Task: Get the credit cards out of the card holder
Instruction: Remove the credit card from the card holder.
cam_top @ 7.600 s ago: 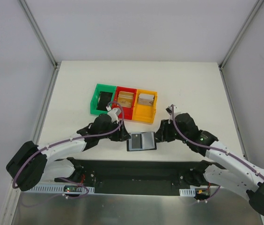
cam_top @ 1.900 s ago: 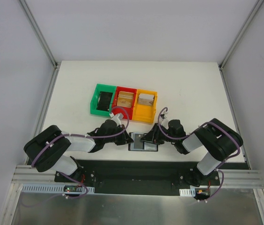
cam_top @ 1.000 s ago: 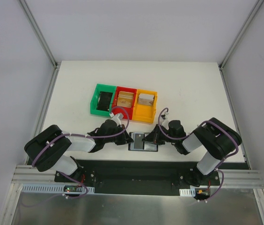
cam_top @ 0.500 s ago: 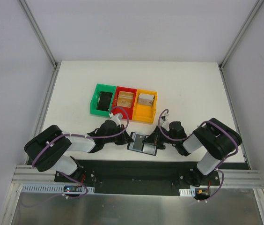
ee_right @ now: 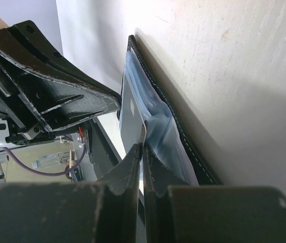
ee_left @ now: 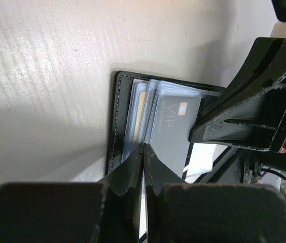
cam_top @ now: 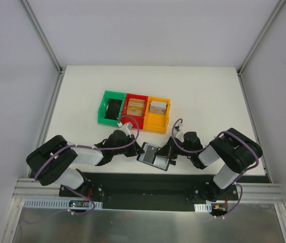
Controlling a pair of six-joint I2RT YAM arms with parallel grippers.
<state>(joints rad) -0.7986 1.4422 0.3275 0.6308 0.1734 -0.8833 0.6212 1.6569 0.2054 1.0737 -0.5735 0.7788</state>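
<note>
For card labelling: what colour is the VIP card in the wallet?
The VIP card is slate grey with pale lettering. It shows best in the left wrist view.

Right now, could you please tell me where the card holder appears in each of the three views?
Top external: card holder low centre, tilted, nearer than the orange bin.
Left wrist: centre of picture, lying open.
Right wrist: diagonal band, top centre to lower right.
Shared landmark: its grey card with a small pale square, in all three.

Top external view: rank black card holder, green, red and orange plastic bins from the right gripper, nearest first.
1. black card holder, at right gripper
2. orange plastic bin, right end
3. red plastic bin, middle
4. green plastic bin, left end
</note>
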